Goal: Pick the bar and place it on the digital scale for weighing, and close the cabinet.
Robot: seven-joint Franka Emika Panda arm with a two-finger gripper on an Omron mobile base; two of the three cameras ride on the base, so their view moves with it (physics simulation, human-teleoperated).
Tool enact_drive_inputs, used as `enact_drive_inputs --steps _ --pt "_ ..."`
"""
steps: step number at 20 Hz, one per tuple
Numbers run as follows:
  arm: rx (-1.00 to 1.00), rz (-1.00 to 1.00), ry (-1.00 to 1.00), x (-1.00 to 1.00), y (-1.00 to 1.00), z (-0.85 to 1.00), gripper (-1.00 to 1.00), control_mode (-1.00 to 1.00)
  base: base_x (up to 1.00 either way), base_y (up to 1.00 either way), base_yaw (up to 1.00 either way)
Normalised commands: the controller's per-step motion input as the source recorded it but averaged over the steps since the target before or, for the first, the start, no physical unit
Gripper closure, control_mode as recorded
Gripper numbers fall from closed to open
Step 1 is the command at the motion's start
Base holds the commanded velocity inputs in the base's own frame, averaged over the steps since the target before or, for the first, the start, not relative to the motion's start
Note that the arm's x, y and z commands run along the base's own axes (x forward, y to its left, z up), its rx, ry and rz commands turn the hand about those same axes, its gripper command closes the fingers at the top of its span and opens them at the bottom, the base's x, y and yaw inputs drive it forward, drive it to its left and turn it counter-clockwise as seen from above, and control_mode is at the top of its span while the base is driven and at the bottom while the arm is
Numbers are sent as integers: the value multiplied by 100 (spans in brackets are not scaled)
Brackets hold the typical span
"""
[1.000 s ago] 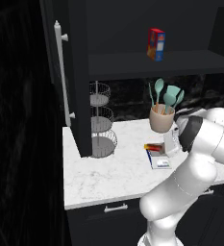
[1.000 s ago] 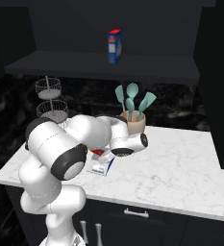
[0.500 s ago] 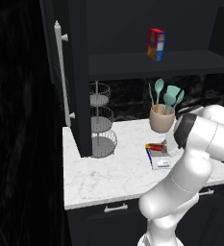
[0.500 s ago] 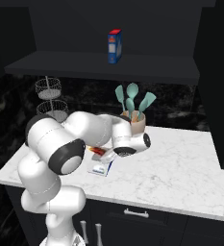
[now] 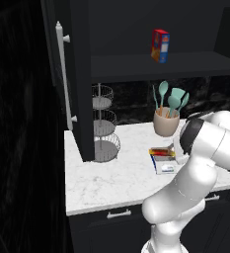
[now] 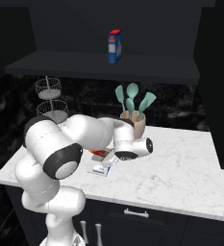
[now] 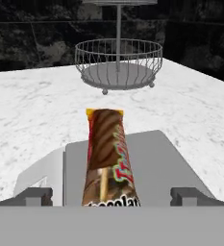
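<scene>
Lying flat along the grey top plate of the digital scale (image 7: 147, 163), the bar (image 7: 106, 158), brown wrapper with red and yellow lettering, yellow end pointing away from the hand. Flanking it at the near edge of the plate, the gripper (image 7: 111, 196), 2 dark fingertips (image 7: 35, 196) spread wide to either side, neither touching the wrapper, nothing held. Seen from the base cameras: scale (image 5: 164, 163) and bar (image 5: 162, 151) on the white marble counter (image 5: 111, 178), about midway between front and back edges, toward its left half, partly behind the bent white arm. Just beyond, near the back edge, a tan holder (image 5: 166, 122) with teal utensils. Further left, by the back left corner, a 3-tier wire basket stand (image 5: 104, 129), its bottom basket (image 7: 118, 62) straight ahead in the hand view. Above, the cabinet (image 5: 151, 34), dark, with its left door (image 5: 74, 79) swung open and the long silver handle (image 5: 65, 74) facing out. On the shelf inside, 1 upright red, blue and yellow box (image 5: 159, 45).
</scene>
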Motion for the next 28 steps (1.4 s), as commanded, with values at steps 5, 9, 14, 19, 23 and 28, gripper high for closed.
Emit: enact_drive_inputs --steps 5,9,14,19,23,28 --pt "0 4 -40 -52 0 53 -100 -100 0 0 0" --pt "-1 4 -46 -54 0 71 -100 -100 0 0 0" --pt "-5 4 -57 -60 3 69 -100 -100 0 0 0" --pt "-6 3 -59 -36 7 73 -100 -100 0 0 0" --pt "0 3 -57 -45 -3 82 -100 -100 0 0 0" --pt "0 1 -46 -50 -21 80 -100 -100 0 0 0"
